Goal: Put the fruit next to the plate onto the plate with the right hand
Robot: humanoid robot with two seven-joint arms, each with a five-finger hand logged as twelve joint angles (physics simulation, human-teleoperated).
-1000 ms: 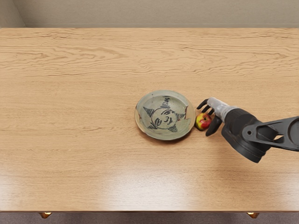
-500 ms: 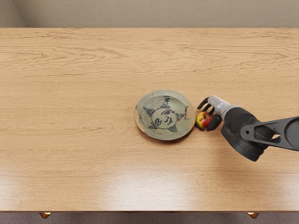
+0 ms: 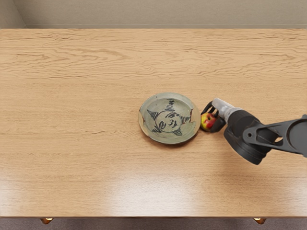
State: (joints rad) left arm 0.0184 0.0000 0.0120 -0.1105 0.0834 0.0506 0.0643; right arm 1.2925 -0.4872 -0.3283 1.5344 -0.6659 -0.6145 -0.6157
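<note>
Right hand [image 3: 214, 116] is clenched around the fruit [image 3: 207, 120]; grip looks seated. Fruit is on the worktop [image 3: 72, 143], just beside the right rim of the plate [image 3: 142, 116], right of frame centre. Lift clear of the rim first, move left over the plate's middle, lower, then release.

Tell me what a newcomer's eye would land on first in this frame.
The patterned grey-green plate, painted with dark star-like shapes, sits just right of the middle of the wooden table. Right beside its right edge lies a small red-and-yellow apple, not on the plate. The right robot hand, on a bulky dark arm coming in from the right edge, has its fingers curled around the apple.
</note>
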